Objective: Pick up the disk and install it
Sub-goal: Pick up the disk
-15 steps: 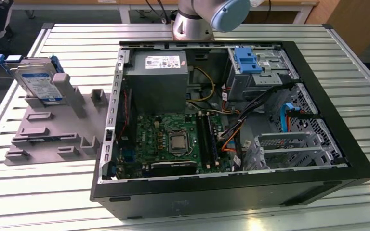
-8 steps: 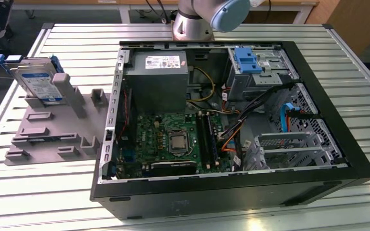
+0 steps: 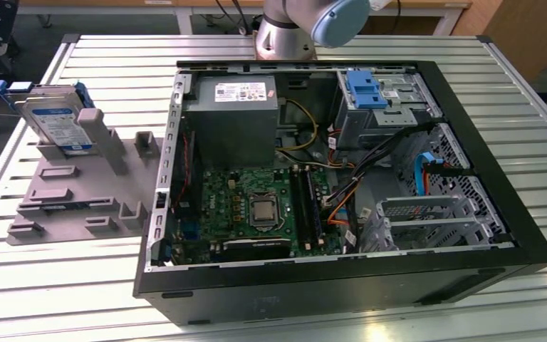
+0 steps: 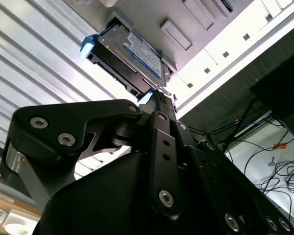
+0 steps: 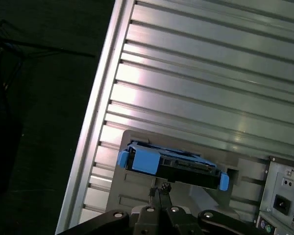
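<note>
Your gripper (image 5: 158, 192), fingertips pressed together, hovers well away from the disk (image 5: 174, 166) (propped in a grey stand (image 3: 74, 192)) by the bench (image 3: 112, 57) edge.

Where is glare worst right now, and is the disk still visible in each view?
Exterior view: sheen on the near table slats; the disk in its grey holder is evenly lit. Second wrist view: a blown-out white patch beside the disk, whose label stays distinct. First wrist view: a bright band crosses the slats, disk edge clear.
</note>
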You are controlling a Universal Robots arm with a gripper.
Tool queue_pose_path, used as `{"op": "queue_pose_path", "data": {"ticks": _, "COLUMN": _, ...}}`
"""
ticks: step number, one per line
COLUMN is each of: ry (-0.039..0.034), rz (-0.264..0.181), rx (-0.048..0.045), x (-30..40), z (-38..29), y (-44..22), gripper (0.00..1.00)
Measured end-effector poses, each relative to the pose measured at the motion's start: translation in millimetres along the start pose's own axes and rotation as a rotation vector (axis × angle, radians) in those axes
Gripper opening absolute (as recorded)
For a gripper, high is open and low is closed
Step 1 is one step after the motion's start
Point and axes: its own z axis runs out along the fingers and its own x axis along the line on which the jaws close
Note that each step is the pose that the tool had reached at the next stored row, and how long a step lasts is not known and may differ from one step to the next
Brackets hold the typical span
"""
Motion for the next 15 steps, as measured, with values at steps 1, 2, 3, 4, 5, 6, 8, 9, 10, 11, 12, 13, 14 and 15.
{"op": "queue_pose_path", "data": {"ticks": 1, "ry": 0.0000, "rz": 0.000, "rx": 0.0000, "x": 0.0, "z": 0.0, "y": 0.0, "gripper": 0.11}}
{"op": "queue_pose_path", "data": {"ticks": 2, "ry": 0.0000, "rz": 0.000, "rx": 0.0000, "x": 0.0, "z": 0.0, "y": 0.0, "gripper": 0.11}}
{"op": "queue_pose_path", "data": {"ticks": 3, "ry": 0.0000, "rz": 0.000, "rx": 0.0000, "x": 0.0, "z": 0.0, "y": 0.0, "gripper": 0.11}}
{"op": "queue_pose_path", "data": {"ticks": 4, "ry": 0.0000, "rz": 0.000, "rx": 0.0000, "x": 0.0, "z": 0.0, "y": 0.0, "gripper": 0.11}}
{"op": "queue_pose_path", "data": {"ticks": 5, "ry": 0.0000, "rz": 0.000, "rx": 0.0000, "x": 0.0, "z": 0.0, "y": 0.0, "gripper": 0.11}}
{"op": "queue_pose_path", "data": {"ticks": 6, "ry": 0.0000, "rz": 0.000, "rx": 0.0000, "x": 0.0, "z": 0.0, "y": 0.0, "gripper": 0.11}}
{"op": "queue_pose_path", "data": {"ticks": 8, "ry": 0.0000, "rz": 0.000, "rx": 0.0000, "x": 0.0, "z": 0.0, "y": 0.0, "gripper": 0.11}}
{"op": "queue_pose_path", "data": {"ticks": 9, "ry": 0.0000, "rz": 0.000, "rx": 0.0000, "x": 0.0, "z": 0.0, "y": 0.0, "gripper": 0.11}}
{"op": "queue_pose_path", "data": {"ticks": 10, "ry": 0.0000, "rz": -0.001, "rx": 0.0000, "x": 0.0, "z": 0.0, "y": 0.0, "gripper": 0.11}}
{"op": "queue_pose_path", "data": {"ticks": 11, "ry": 0.0000, "rz": -0.002, "rx": 0.0000, "x": 0.0, "z": 0.0, "y": 0.0, "gripper": 0.11}}
{"op": "queue_pose_path", "data": {"ticks": 12, "ry": 0.0002, "rz": -0.003, "rx": 0.0000, "x": 0.0, "z": 0.0, "y": 0.0, "gripper": 0.11}}
{"op": "queue_pose_path", "data": {"ticks": 13, "ry": 0.0003, "rz": -0.006, "rx": -0.0001, "x": 0.0, "z": 0.0, "y": 0.0, "gripper": 0.11}}
{"op": "queue_pose_path", "data": {"ticks": 14, "ry": 0.0005, "rz": -0.011, "rx": -0.0001, "x": 0.0, "z": 0.0, "y": 0.0, "gripper": 0.11}}
{"op": "queue_pose_path", "data": {"ticks": 15, "ry": 0.0008, "rz": -0.017, "rx": -0.0002, "x": 0.0, "z": 0.0, "y": 0.0, "gripper": 0.11}}
